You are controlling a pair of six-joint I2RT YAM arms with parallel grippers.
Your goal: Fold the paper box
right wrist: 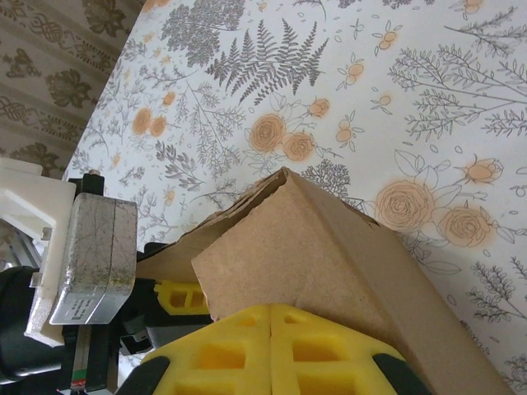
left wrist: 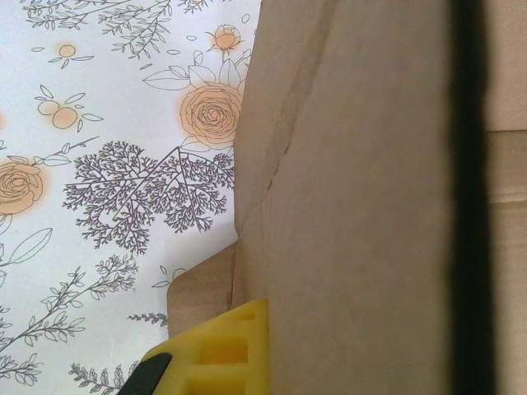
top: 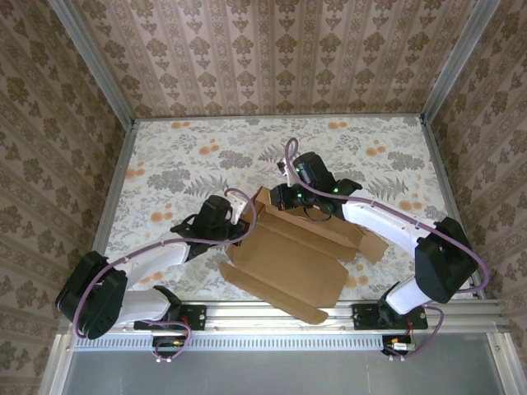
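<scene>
Fingers (right wrist: 329,350) of the right gripper (right wrist: 272,317) are seen pressed together, yellow pad against yellow pad, with no gap along the seam. Whether cardboard is caught between them cannot be told. Their tips are set against a raised, folded corner of the paper box (top: 288,255), whose creased ridge rises just beyond them in the right wrist view.

Of the left gripper (top: 244,220), one yellow finger (left wrist: 218,358) is shown in the left wrist view. It is laid just beside an upright cardboard wall, with a small rounded tab at its outer side. The second finger is hidden, but that gripper is closed.

The paper box is placed on the table (top: 181,156), about midway between the left and right edges and close to the near edge. Most of it is laid flat and unfolded on the flowered cloth, and one rounded flap is stretched out to the metal rail (top: 247,314) at the near edge. Along its far side a long panel is raised, and the far left corner is lifted highest.

That corner is flanked by the two grippers, the left one at the box's left side and the right one at its far side. In the right wrist view, a yellow finger of the left gripper is seen behind the lifted flap, close to the right gripper's pads.
</scene>
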